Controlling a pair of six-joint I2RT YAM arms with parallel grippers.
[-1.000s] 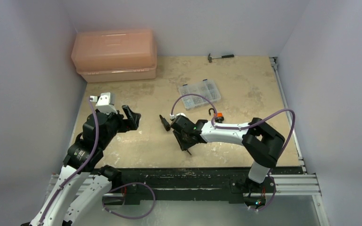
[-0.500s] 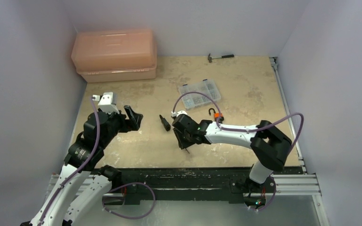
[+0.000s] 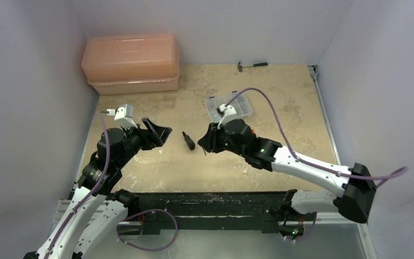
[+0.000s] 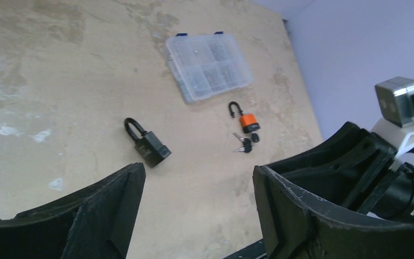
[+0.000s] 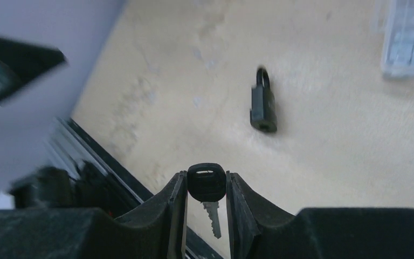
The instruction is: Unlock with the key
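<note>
Right gripper (image 3: 204,144) clamped on the key (image 5: 207,182) by its black head. Blade hangs below the fingertips in the right wrist view, pointing back toward the near edge, not at the lock. Black padlock (image 3: 188,140) flat on the table (image 3: 280,108), between the two grippers, just beside the right one, touching neither. Long axis runs roughly straight away from the right fingers: shackle at far end, base end nearer the key. Keyhole just visible as a dark spot on the base end. Left gripper (image 3: 159,132) spread wide, holding nothing, near the lock on its other side. Judgement: right arm nearer, blade needs turning toward the base end, left probably needed to pin the body. Orange padlock (image 4: 246,120) and key bunch (image 4: 242,143) well apart from it, near the organiser box (image 4: 207,66).
</note>
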